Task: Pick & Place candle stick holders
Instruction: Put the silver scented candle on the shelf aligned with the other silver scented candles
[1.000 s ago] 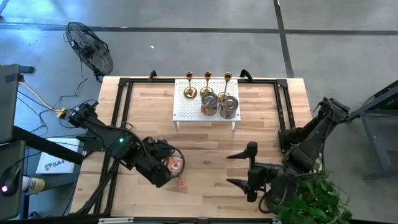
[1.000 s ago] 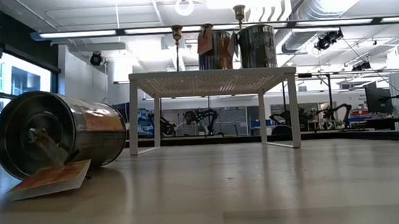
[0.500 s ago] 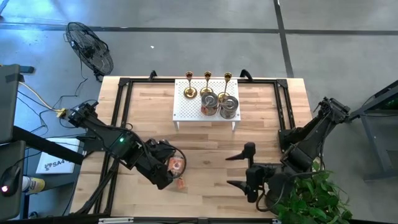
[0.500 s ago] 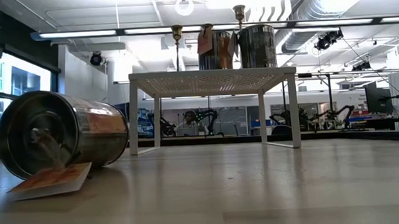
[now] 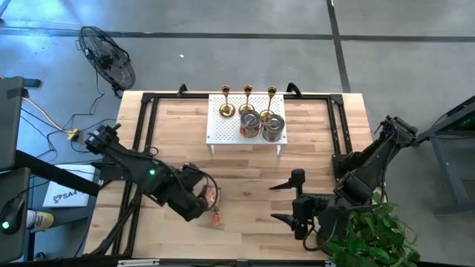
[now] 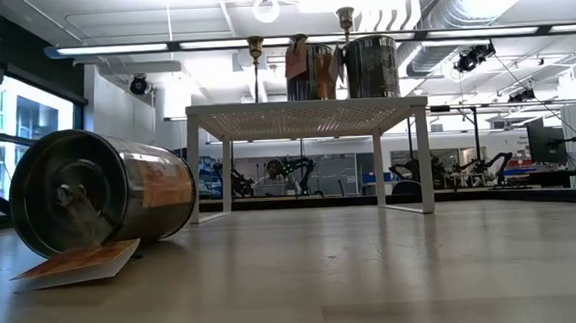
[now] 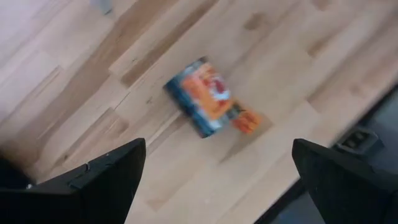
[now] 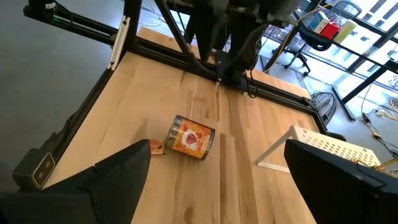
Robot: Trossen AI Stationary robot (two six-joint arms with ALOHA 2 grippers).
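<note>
One silvery round holder [image 5: 211, 196] with an orange label lies on its side on the table, left of centre. It also shows in the low view [image 6: 105, 201] and the left wrist view [image 7: 204, 96]. An orange paper flap [image 6: 79, 264] lies at its near end. My left gripper [image 5: 197, 202] is open above it, with its fingers wide apart [image 7: 217, 146]. My right gripper [image 5: 295, 199] is open and empty near the table's near edge. Three gold holders [image 5: 247, 92] and two silvery ones [image 5: 273, 127] stand on the white rack [image 5: 223, 130].
The white perforated rack [image 6: 305, 108] stands on four legs at the table's far middle. A black frame [image 5: 145, 133] runs along the table's edges. A green plant [image 5: 371, 233] stands at the near right corner. A fan [image 5: 107, 55] stands beyond the far left corner.
The silvery holder lying on the table has rolled a little toward the table's right edge, with the paper flap still at its near end. My left gripper has moved slightly the same way above it.
</note>
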